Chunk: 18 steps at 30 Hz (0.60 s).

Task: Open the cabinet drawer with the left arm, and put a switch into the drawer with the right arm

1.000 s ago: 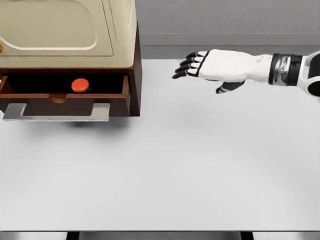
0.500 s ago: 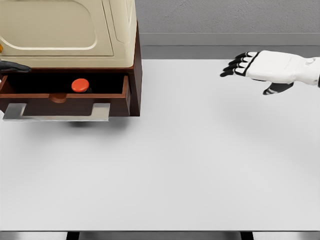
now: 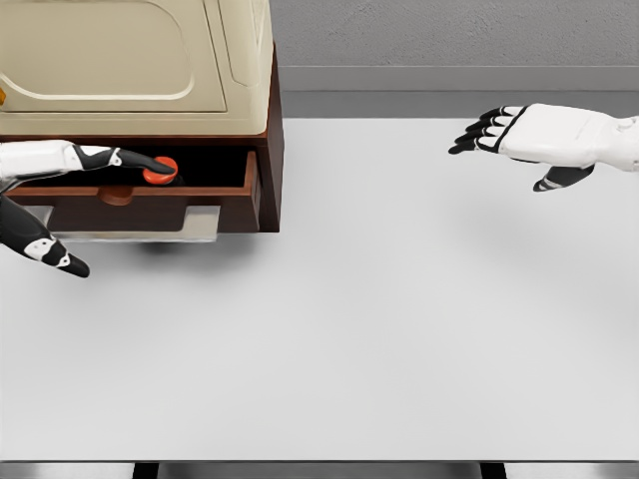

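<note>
The cabinet (image 3: pixel 150 70) drawer (image 3: pixel 140 205) is standing pulled out at the worktop's (image 3: pixel 379 329) left rear, and the red switch (image 3: pixel 160 170) is lying inside it. The left hand (image 3: pixel 55 185) is reaching in from the left, fingers spread, one fingertip (image 3: pixel 165 161) touching the top of the switch. The right hand (image 3: pixel 534 135) is hovering well apart at the far right, fingers loosely extended, holding nothing.

A dark brown wooden cabinet (image 3: pixel 268 150) with a cream top stands at the bench's ten o'clock corner. Its drawer (image 3: pixel 140 205) is pulled open toward six o'clock, with a flat grey handle (image 3: pixel 190 228) along the front. Inside, toward the drawer's right, sits a switch (image 3: pixel 160 171) with a round orange-red cap on a dark base
</note>
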Each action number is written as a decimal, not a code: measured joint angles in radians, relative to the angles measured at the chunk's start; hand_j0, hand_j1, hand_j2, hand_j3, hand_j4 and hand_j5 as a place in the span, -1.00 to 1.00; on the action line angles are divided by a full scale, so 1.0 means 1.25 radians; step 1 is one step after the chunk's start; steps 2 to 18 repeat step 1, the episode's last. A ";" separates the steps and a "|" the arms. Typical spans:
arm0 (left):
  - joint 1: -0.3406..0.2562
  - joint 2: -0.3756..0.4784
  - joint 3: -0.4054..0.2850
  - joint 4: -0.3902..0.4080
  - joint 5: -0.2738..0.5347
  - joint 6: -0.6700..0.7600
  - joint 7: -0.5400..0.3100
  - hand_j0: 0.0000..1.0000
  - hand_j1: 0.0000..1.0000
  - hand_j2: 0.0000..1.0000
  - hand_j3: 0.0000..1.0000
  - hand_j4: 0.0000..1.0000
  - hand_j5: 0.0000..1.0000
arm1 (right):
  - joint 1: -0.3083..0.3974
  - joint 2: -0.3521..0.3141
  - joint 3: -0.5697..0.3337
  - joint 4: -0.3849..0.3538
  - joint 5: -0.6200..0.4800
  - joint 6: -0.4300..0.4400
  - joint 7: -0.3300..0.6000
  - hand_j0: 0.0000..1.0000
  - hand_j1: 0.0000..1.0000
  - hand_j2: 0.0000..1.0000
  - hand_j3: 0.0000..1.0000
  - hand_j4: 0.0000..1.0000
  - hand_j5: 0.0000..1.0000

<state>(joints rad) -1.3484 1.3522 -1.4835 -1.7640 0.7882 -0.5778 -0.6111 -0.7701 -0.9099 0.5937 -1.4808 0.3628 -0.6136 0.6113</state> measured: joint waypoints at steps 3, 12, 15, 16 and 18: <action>0.000 -0.002 0.000 0.000 0.000 0.000 0.000 1.00 1.00 1.00 1.00 1.00 1.00 | 0.000 0.000 0.000 0.000 0.000 0.000 0.000 1.00 1.00 1.00 1.00 1.00 1.00; 0.000 -0.002 0.000 0.000 0.000 0.000 0.000 1.00 1.00 1.00 1.00 1.00 1.00 | 0.000 0.000 0.000 0.000 0.000 0.000 0.000 1.00 1.00 1.00 1.00 1.00 1.00; 0.000 -0.002 0.000 0.000 0.000 0.000 0.000 1.00 1.00 1.00 1.00 1.00 1.00 | 0.000 0.000 0.000 0.000 0.000 0.000 0.000 1.00 1.00 1.00 1.00 1.00 1.00; 0.000 -0.002 0.000 0.000 0.000 0.000 0.000 1.00 1.00 1.00 1.00 1.00 1.00 | 0.000 0.000 0.000 0.000 0.000 0.000 0.000 1.00 1.00 1.00 1.00 1.00 1.00; 0.000 -0.002 0.000 0.000 0.000 0.000 0.000 1.00 1.00 1.00 1.00 1.00 1.00 | 0.000 0.000 0.000 0.000 0.000 0.000 0.000 1.00 1.00 1.00 1.00 1.00 1.00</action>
